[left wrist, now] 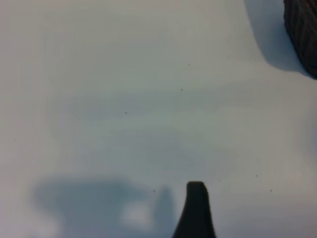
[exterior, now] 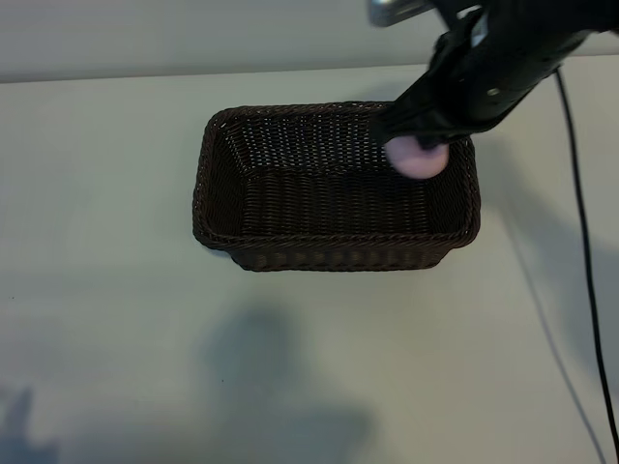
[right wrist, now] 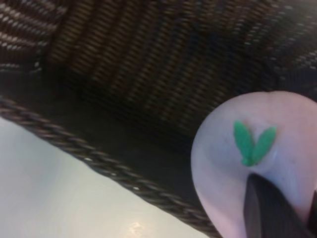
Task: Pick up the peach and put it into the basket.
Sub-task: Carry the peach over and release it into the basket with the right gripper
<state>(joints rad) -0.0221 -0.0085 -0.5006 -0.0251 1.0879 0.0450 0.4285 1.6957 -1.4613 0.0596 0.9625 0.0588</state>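
Observation:
The dark brown woven basket point(exterior: 334, 259) stands mid-table. My right gripper point(exterior: 418, 141) reaches down from the far right and is shut on the pale pink peach point(exterior: 420, 160), which hangs just inside the basket's far right corner, above the floor. In the right wrist view the peach point(right wrist: 233, 188) with its green leaf bit point(right wrist: 252, 144) fills the corner, a dark finger point(right wrist: 267, 213) lies across it, and the braided rim point(right wrist: 114, 173) runs below. The left wrist view shows one finger point(left wrist: 196, 210) of my open left gripper over bare table, with a corner of the basket point(left wrist: 303, 29) far off.
A black cable point(exterior: 580, 222) runs down the table's right side. The pale tabletop point(exterior: 116, 290) stretches to the left and front of the basket. The left arm is outside the exterior view.

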